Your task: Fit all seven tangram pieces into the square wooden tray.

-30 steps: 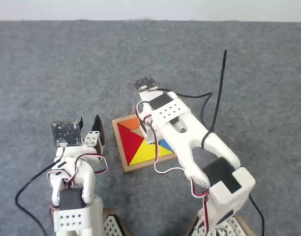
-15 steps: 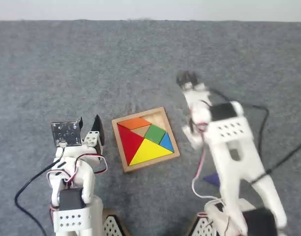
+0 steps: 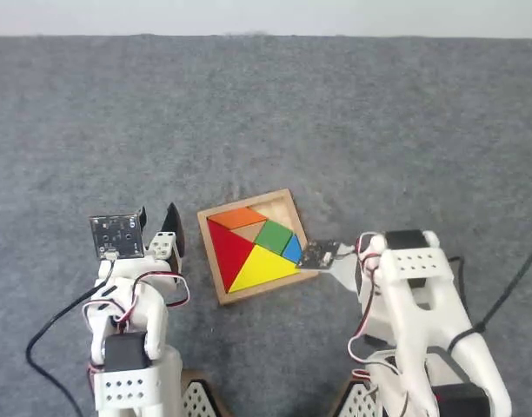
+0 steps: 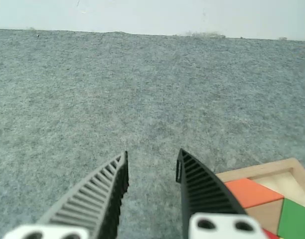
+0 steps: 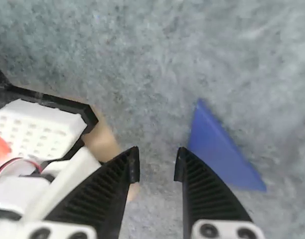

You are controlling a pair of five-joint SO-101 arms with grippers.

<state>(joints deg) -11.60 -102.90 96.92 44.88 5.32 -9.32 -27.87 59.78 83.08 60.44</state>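
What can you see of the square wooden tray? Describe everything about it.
The square wooden tray is pale wood with a raised rim. It lies flat and slightly turned on the grey mat. Inside, close together, lie an orange piece, a red triangle, a yellow triangle, a green square and a blue piece. Its far right corner shows bare wood. In the high view a small circuit board on the right arm overlaps its near right corner; whether they touch cannot be told.
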